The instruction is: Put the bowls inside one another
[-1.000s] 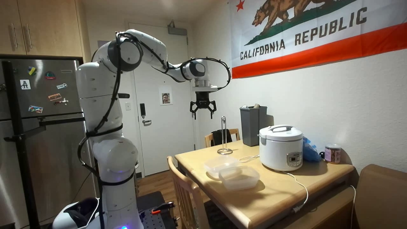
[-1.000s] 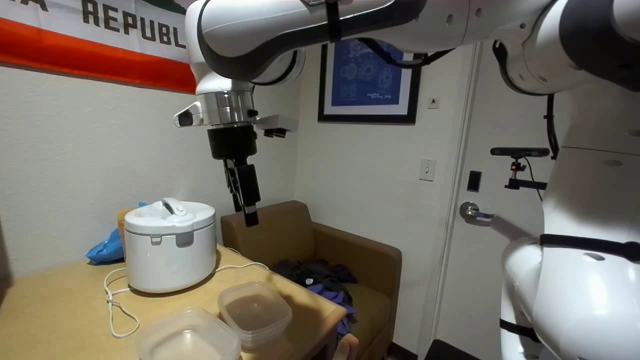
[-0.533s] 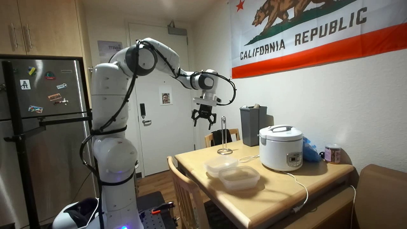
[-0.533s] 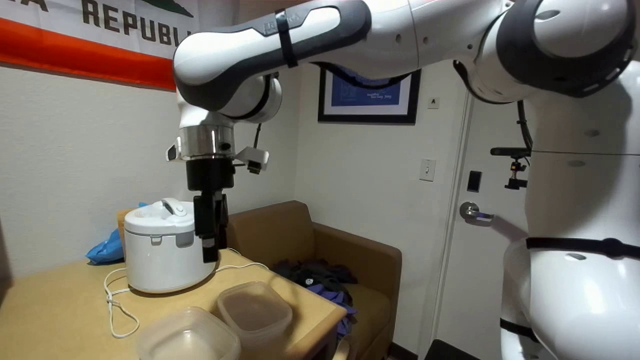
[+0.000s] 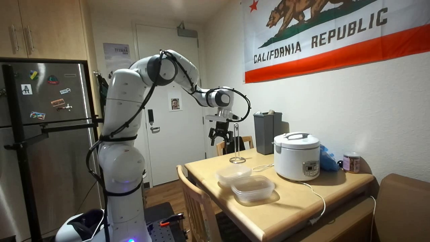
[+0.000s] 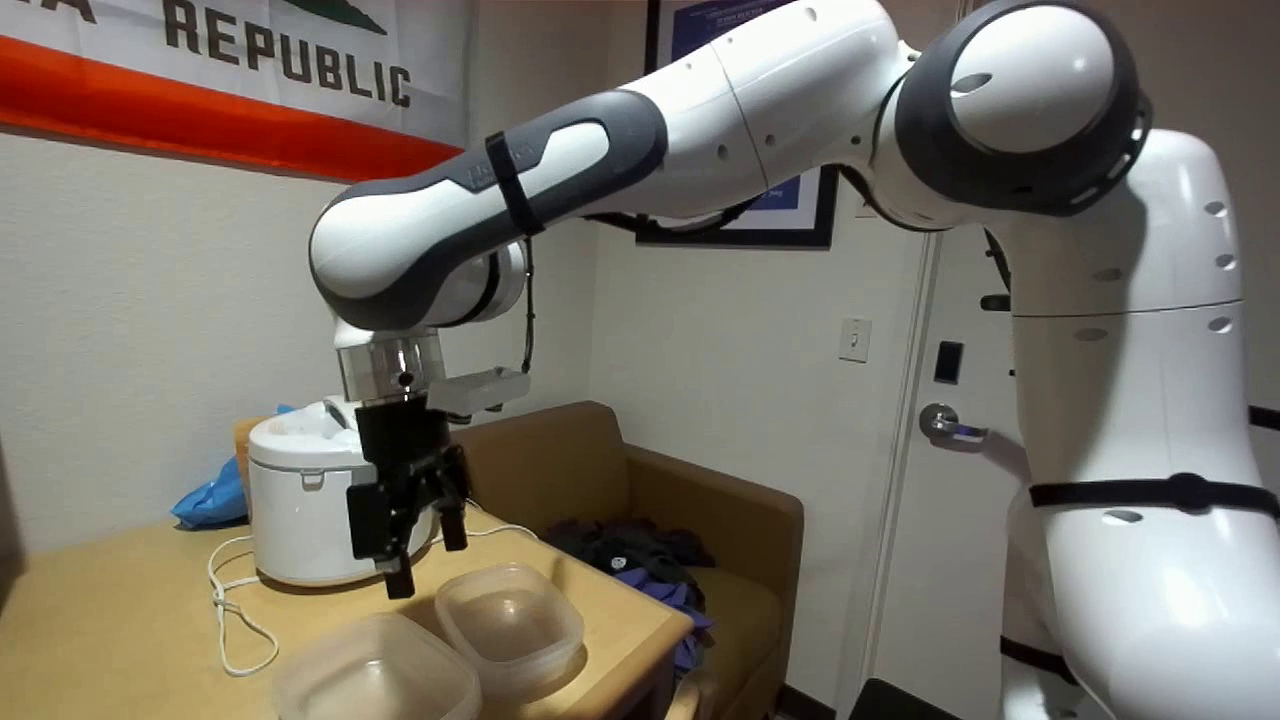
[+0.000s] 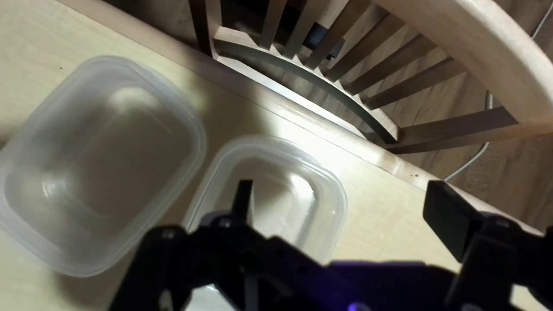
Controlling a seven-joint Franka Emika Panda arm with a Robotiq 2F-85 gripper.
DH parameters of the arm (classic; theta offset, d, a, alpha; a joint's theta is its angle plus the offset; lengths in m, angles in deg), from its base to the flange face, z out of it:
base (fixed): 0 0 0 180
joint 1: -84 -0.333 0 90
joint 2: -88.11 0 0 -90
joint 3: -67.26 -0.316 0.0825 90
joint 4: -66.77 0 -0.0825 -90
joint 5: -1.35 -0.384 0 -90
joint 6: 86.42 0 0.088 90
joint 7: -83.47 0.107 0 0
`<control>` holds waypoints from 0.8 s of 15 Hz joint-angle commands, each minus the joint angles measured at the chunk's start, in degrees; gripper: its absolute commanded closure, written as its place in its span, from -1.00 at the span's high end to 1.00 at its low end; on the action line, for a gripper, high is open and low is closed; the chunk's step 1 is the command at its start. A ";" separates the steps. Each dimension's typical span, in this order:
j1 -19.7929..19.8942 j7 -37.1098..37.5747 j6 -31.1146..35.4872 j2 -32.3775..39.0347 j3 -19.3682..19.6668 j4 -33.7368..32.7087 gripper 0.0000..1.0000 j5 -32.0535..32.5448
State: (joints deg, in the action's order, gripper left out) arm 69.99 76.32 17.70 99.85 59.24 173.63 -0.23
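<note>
Two shallow, pale, semi-clear bowls stand side by side on the wooden table. One bowl [image 5: 254, 189] also shows in an exterior view [image 6: 510, 625] and on the left of the wrist view [image 7: 108, 168], where it looks larger. The other bowl [image 5: 233, 175] shows in an exterior view [image 6: 375, 675] and mid-frame in the wrist view [image 7: 276, 185], partly hidden by a finger. My gripper [image 5: 219, 144] is open and empty, above the table and higher than the bowls. It also shows in an exterior view [image 6: 428, 562]. In the wrist view its fingers [image 7: 341, 194] are wide apart.
A white rice cooker [image 5: 295, 161] with a cord stands near the wall. A metal stand [image 5: 237, 148] and a grey bin [image 5: 265, 134] are at the table's far end. A wooden chair [image 5: 198, 195] is against the table edge. A blue bag [image 5: 327, 159] and jar [image 5: 351, 163] sit behind the cooker.
My arm has reached forward and the gripper has come down toward the table, turning so both fingers show in both exterior views. It stays open. The bowls have not moved.
</note>
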 commanded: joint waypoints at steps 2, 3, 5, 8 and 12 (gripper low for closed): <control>0.63 1.02 -0.14 1.98 -1.86 -0.35 1.00 2.21; 0.50 0.78 -0.14 2.76 -2.28 -0.60 1.00 2.51; 0.31 0.76 -0.14 3.52 -2.68 -1.06 1.00 2.68; 0.59 1.15 0.33 4.10 -2.49 -1.78 1.00 2.10; 1.94 0.38 4.24 7.62 -1.92 -2.80 1.00 0.77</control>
State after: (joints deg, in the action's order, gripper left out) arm 70.60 76.98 19.78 104.52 57.36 172.49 1.54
